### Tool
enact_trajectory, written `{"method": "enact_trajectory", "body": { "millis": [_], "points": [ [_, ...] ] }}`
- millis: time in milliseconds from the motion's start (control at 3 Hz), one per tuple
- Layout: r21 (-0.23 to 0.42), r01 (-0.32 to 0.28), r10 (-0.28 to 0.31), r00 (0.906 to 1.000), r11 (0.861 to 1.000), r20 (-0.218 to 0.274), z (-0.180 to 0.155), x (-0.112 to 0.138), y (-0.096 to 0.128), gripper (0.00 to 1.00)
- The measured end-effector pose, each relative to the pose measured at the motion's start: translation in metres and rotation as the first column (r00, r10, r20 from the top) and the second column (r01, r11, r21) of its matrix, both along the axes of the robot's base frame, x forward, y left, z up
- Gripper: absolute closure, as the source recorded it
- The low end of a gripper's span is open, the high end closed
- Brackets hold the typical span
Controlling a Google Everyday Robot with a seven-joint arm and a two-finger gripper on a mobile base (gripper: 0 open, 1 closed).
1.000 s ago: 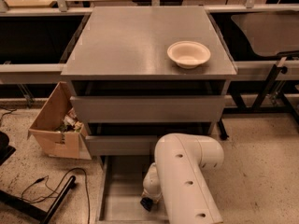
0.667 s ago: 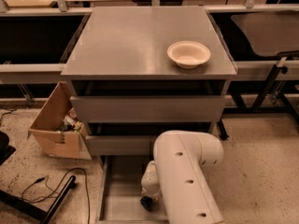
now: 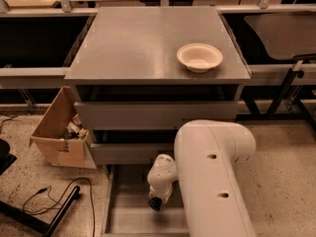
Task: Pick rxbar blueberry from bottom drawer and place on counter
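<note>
The bottom drawer is pulled open at the foot of the cabinet, showing a plain grey floor. My white arm reaches down over it from the right. The gripper hangs over the drawer floor near its middle, and only its dark tip shows below the white wrist. The rxbar blueberry is not visible; the arm hides the right part of the drawer. The counter is the grey top of the cabinet, with a white bowl near its front right.
Two closed drawers with tall grey fronts sit above the open one. An open cardboard box of clutter stands on the floor at the left, beside black cables. Dark table frames flank the cabinet.
The wrist and gripper have risen, further up in the picture, over the open drawer. Bowl and drawers have not moved.
</note>
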State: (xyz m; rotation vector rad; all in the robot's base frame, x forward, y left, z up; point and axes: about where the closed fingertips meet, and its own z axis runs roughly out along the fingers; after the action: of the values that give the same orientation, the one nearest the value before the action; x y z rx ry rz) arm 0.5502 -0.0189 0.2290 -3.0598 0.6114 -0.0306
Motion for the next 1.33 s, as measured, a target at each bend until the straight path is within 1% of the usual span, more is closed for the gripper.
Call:
{"method": "enact_trajectory", "body": {
  "millis": [333,667,1000,1333],
  "points": [
    [-0.030,-0.037,0.037,0.9993,0.999,0.002,0.081,0.012,0.004,1.00],
    [-0.075,-0.056,0.057,0.9982,0.996,0.018,0.164,0.016,0.007,1.00],
    [-0.105,-0.039,0.045,0.9973,0.994,0.057,0.242,0.018,0.006,1.00],
    [-0.129,-0.002,0.018,0.9920,0.992,0.125,0.314,0.016,0.008,1.00]
  ]
}}
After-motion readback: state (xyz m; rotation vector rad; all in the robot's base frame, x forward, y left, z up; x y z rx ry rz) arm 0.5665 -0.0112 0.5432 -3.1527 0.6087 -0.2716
